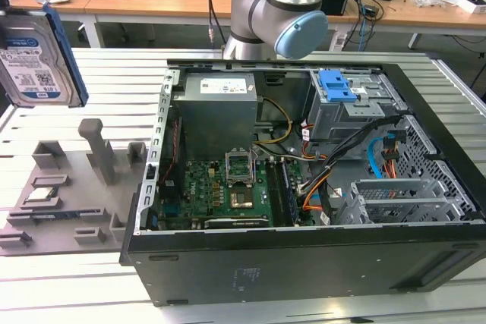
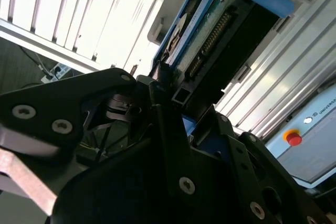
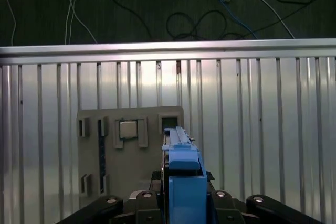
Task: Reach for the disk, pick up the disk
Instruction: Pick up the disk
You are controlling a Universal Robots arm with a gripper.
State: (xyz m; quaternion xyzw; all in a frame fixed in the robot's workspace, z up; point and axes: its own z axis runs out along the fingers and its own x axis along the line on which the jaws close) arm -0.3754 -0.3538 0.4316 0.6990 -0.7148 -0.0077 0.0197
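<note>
The disk [image 1: 38, 58] hangs in the air at the exterior view's far left, above the slatted table, its white-and-blue label facing the camera and its blue rail along one edge. In the first wrist view the disk [image 3: 184, 174] stands edge-on, blue rail uppermost, between the black fingers of my gripper [image 3: 184, 205]. The second wrist view shows the disk's [image 2: 220, 30] connector side and circuit board, with my gripper [image 2: 176, 103] shut on its lower end.
A grey fixture tray [image 1: 68, 195] lies on the table below the disk and carries a small silver chip [image 3: 127, 128]. The open computer case [image 1: 304, 187] fills the exterior view's middle and right. A box with a red button [image 2: 294, 138] stands nearby.
</note>
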